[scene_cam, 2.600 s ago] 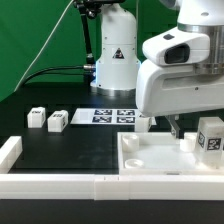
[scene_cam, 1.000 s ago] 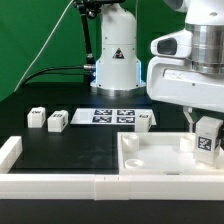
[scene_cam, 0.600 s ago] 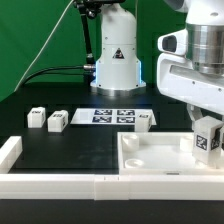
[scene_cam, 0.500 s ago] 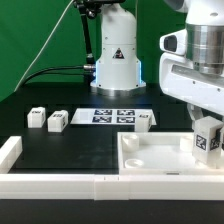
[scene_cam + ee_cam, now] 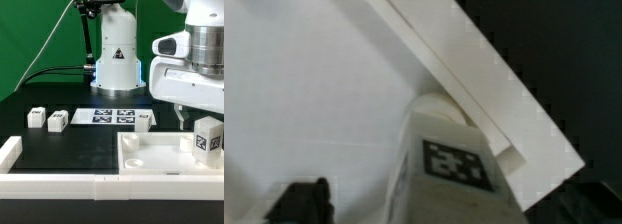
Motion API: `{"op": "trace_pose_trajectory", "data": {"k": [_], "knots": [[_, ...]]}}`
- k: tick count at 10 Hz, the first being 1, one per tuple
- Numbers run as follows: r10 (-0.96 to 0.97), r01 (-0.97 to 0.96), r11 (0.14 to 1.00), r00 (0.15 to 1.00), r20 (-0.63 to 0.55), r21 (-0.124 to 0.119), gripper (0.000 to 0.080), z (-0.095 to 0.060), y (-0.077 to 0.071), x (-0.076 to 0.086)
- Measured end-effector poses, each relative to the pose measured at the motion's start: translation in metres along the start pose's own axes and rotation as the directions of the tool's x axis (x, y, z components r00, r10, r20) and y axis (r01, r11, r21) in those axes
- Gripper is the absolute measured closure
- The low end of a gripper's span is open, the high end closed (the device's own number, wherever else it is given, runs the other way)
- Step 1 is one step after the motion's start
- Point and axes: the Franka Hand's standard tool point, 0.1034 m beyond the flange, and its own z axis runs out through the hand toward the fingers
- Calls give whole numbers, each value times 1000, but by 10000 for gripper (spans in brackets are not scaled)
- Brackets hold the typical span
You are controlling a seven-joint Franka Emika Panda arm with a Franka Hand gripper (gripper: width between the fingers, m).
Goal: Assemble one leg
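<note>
One leg (image 5: 208,140), a small white block with a black-and-white tag, stands upright in the near right corner of the white square panel (image 5: 150,160). My gripper (image 5: 190,124) hangs just above and beside it; one dark finger (image 5: 180,118) shows to the exterior view's left of the leg. In the wrist view the leg (image 5: 459,165) rises against the panel's rim, and one black finger (image 5: 299,200) stands apart from it with a gap. The other finger shows at the lower right. The jaws are open and nothing is held. Three more legs (image 5: 37,118) (image 5: 57,121) (image 5: 144,119) lie on the black table.
The marker board (image 5: 112,116) lies at the back middle, in front of the robot base (image 5: 115,55). A white rail (image 5: 60,184) runs along the front edge with a short raised end (image 5: 10,150) at the exterior view's left.
My gripper moved right over the leg, then shifted a little back to the exterior view's left in the last half second. The leg stays upright in the panel's corner.
</note>
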Motion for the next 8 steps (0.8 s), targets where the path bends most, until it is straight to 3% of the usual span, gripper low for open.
{"op": "trace_pose_trajectory", "data": {"k": [4,7,8], "knots": [[-452,452,892,892,1,1,151,0,-3,-2],[-698,698,716,716,0,1,151,0,0,0],[-683,683,731,731,0,2,151,0,0,0]]}}
